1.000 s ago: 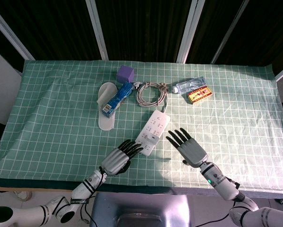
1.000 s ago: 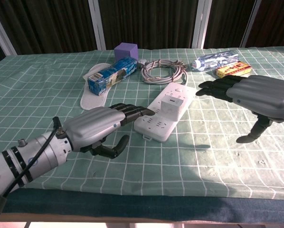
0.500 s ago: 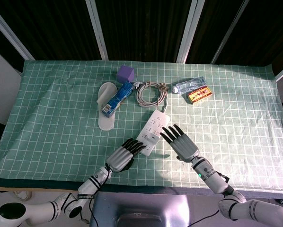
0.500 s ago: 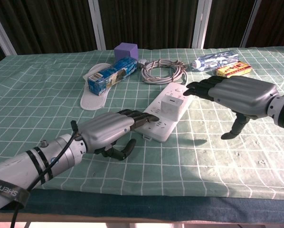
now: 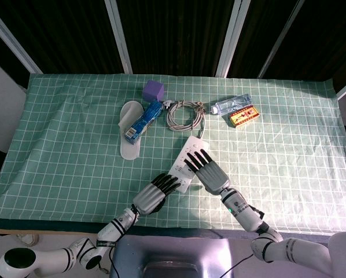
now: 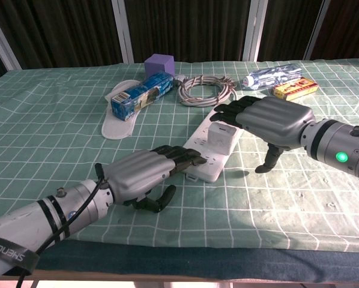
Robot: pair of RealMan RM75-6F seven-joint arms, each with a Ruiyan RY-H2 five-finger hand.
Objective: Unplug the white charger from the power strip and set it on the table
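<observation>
The white power strip point(image 5: 183, 168) point(image 6: 209, 162) lies slantwise on the green checked cloth near the table's front. A white charger point(image 6: 223, 133) stands plugged into its middle; the head view hides it under my right hand. My left hand point(image 5: 153, 195) point(image 6: 138, 174) lies flat, its fingertips point(image 6: 190, 158) pressing on the strip's near end. My right hand point(image 5: 209, 172) point(image 6: 271, 119) hovers with fingers point(image 6: 229, 110) stretched just above and behind the charger, thumb hanging down, holding nothing.
Behind the strip lie a coiled grey cable point(image 5: 184, 113), a purple cube point(image 5: 154, 90), a blue box point(image 5: 143, 120) on a white slipper point(image 5: 128, 145), a water bottle point(image 5: 231, 105) and a red-yellow box point(image 5: 244, 117). The table's front edge runs just below both hands.
My right hand has slid left from beside the strip to over the charger. My left hand has moved down, and its fingertips now lie on the strip's near end.
</observation>
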